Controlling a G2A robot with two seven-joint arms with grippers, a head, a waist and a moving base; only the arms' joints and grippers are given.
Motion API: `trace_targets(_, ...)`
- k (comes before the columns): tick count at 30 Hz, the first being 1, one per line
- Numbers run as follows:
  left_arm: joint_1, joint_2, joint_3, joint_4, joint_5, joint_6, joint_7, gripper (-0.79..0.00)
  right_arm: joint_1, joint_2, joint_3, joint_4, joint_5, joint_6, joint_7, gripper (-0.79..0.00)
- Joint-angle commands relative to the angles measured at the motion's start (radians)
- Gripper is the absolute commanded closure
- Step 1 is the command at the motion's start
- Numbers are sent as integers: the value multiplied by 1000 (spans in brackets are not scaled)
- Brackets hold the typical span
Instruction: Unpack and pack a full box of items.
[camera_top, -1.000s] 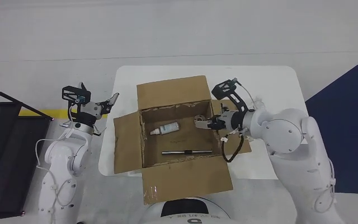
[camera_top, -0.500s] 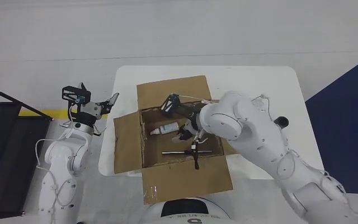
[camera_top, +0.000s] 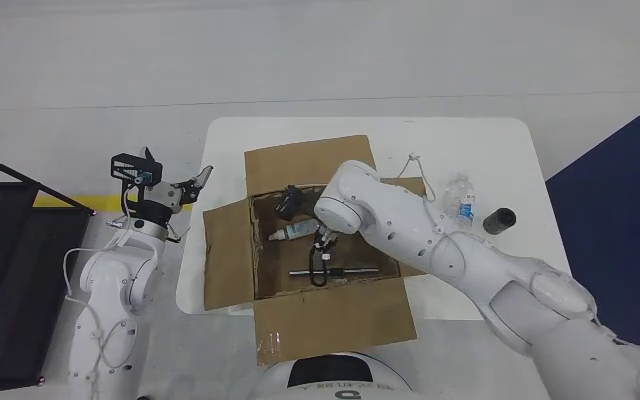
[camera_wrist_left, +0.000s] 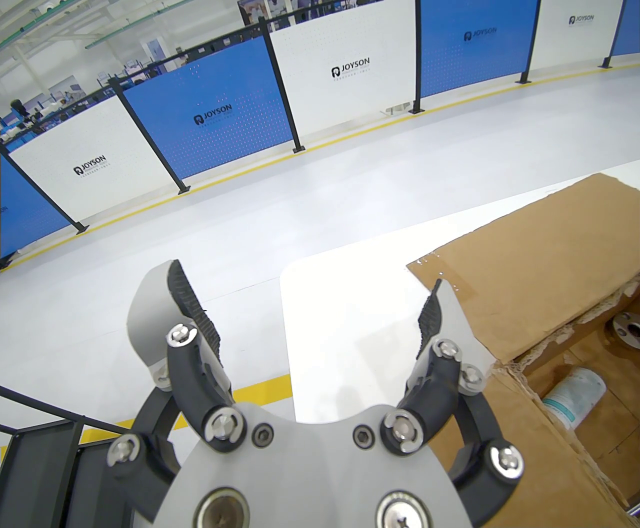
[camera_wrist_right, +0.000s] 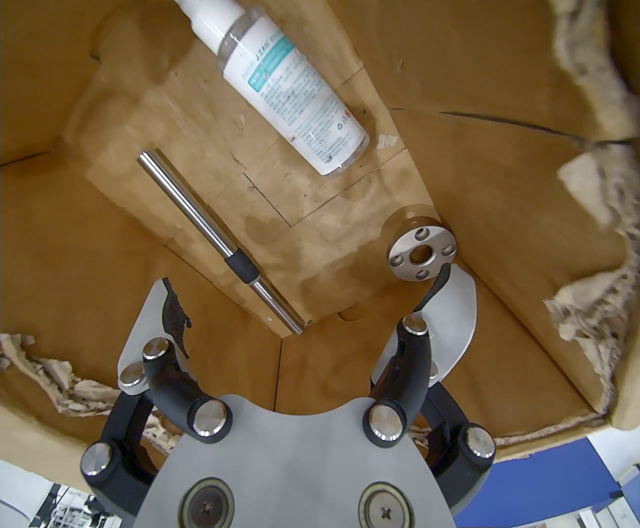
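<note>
Your matt brown cardboard box (camera_top: 310, 160) frays into rough, fibrous paper along its torn rims. On its scuffed floor you have a glossy plastic spray bottle (camera_wrist_right: 295, 95) with a smooth printed label. Beside it lie a mirror-polished metal rod (camera_wrist_right: 200, 210) ringed by a matt black collar (camera_wrist_right: 241, 266) and a satin-finished metal flange (camera_wrist_right: 421, 254). Your right gripper (camera_wrist_right: 307, 285) and left gripper (camera_wrist_left: 305, 275) pair matt grey metal plates with rough, ribbed black pads (camera_wrist_left: 192, 310) and shiny screws (camera_wrist_left: 224, 425). The table (camera_wrist_left: 350, 320) looks white, smooth and faintly glossy.
</note>
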Motion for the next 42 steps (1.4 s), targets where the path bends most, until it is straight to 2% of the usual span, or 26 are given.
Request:
trace_targets(1,0,0,0,0,0,0,0,-785,-1,-1,-2,15,-5,11,0,-785)
trace_targets(7,0,0,0,0,0,0,0,-785,-17,4,-26,42,-68,122,0,-785)
trace_targets(9,0,0,0,0,0,0,0,-785,-23,4,-41,48,-97,157,0,-751)
trace_targets(11,0,0,0,0,0,0,0,-785,-27,2,-50,47,-105,168,0,-653)
trace_targets(12,0,0,0,0,0,0,0,-785,-29,2,-49,47,-105,170,0,-631)
trace_targets(20,0,0,0,0,0,0,0,-785,-61,8,-11,58,-121,154,-44,-545)
trace_targets(26,0,0,0,0,0,0,0,-785,-86,14,23,77,-158,175,-83,-428)
trace_targets(30,0,0,0,0,0,0,0,-785,-102,16,39,81,-172,179,-94,-422)
trace_targets(34,0,0,0,0,0,0,0,-785,-118,18,50,57,-194,182,-99,-474)
trace_targets(37,0,0,0,0,0,0,0,-785,-146,27,65,-21,-210,147,-128,-471)
trace_targets(40,0,0,0,0,0,0,0,-785,-181,45,92,-111,-240,107,-160,-517)
trace_targets(41,0,0,0,0,0,0,0,-785,-192,51,101,-139,-247,83,-170,-474)
trace_targets(42,0,0,0,0,0,0,0,-785,-203,57,110,-157,-249,61,-175,-474)
